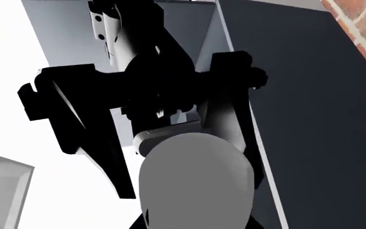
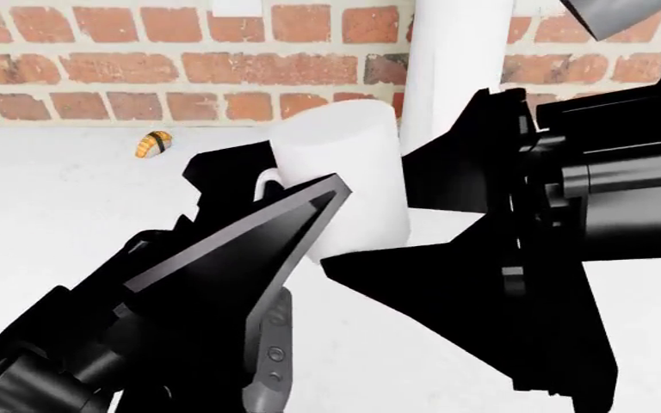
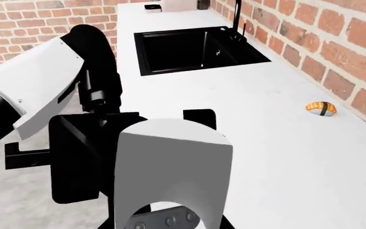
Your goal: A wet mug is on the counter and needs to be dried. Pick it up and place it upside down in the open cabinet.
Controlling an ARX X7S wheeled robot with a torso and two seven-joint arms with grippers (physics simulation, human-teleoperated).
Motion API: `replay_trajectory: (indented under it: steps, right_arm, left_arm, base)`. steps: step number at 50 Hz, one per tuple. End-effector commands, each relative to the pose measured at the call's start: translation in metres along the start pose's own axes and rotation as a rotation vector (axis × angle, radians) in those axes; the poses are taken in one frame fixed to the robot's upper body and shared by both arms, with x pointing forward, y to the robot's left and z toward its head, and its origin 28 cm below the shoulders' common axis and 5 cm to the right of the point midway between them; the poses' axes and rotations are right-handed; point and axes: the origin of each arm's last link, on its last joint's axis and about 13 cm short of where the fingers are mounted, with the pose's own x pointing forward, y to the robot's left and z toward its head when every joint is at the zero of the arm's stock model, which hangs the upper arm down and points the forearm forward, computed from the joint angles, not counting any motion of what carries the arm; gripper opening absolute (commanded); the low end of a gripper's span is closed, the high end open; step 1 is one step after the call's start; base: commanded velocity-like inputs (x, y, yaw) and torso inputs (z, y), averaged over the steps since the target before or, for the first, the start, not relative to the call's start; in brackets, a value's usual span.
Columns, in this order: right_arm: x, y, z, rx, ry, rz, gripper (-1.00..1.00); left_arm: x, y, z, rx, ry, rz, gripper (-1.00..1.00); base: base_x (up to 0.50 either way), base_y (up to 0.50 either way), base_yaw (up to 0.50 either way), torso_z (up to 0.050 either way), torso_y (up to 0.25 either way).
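Note:
The white mug [image 2: 348, 172] hangs above the counter [image 2: 66, 224], its loop handle turned toward my left arm. My left gripper [image 2: 268, 176] is shut on it; in the left wrist view the mug [image 1: 196, 186] fills the space between the black fingers. My right gripper [image 2: 365, 208] comes in from the other side, one finger [image 2: 468, 138] by the mug's far side and the other under its base. The right wrist view shows the mug [image 3: 170, 162] tight between those jaws too. The open cabinet [image 1: 75, 33] shows overhead, its dark door [image 1: 310, 119] swung aside.
A tall white paper-towel roll [image 2: 457, 60] stands right behind the mug by the brick wall. A small orange-and-black object [image 2: 152, 143] lies at the back of the counter. A black sink [image 3: 196, 47] with a tap is set into the counter farther along.

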Motion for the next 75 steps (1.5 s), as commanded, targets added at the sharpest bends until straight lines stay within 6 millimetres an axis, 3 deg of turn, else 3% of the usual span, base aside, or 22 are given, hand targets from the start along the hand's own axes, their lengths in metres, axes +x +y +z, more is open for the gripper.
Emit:
replay_trajectory:
  steps: [1,13,30,41,56,75]
  right_arm:
    - [-0.006,0.004,0.007,-0.027,-0.038,-0.008,-1.0]
    - [-0.02,0.005,-0.002,-0.002,-0.015,-0.074,-1.0]
    - [-0.052,0.023,-0.014,0.024,0.002,-0.209,-1.0]
    - [-0.067,0.037,0.007,-0.051,-0.115,-0.363,-1.0]
    - [-0.071,0.057,0.037,-0.186,-0.236,-0.507,-1.0]
    - [-0.069,0.089,0.063,-0.29,-0.246,-0.4,-1.0]
  left_arm:
    - [-0.005,-0.003,0.005,-0.01,-0.017,-0.008,1.0]
    - [-0.01,-0.005,0.002,0.022,-0.003,-0.037,1.0]
    - [-0.013,0.0,-0.007,0.04,0.047,-0.044,1.0]
    - [-0.021,-0.008,-0.006,0.026,0.06,-0.123,1.0]
    - [-0.026,-0.033,-0.007,-0.063,0.267,-0.389,1.0]
    - [-0.03,-0.043,-0.001,-0.051,0.286,-0.429,1.0]
  base:
    - [0.0,0.0,0.0,0.0,0.0]
    - [0.0,0.0,0.0,0.001,0.0]
    - [0.0,0.0,0.0,0.0,0.0]
    - [0.0,0.0,0.0,0.0,0.0]
    - [0.0,0.0,0.0,0.0,0.001]
    - [0.0,0.0,0.0,0.001,0.0]
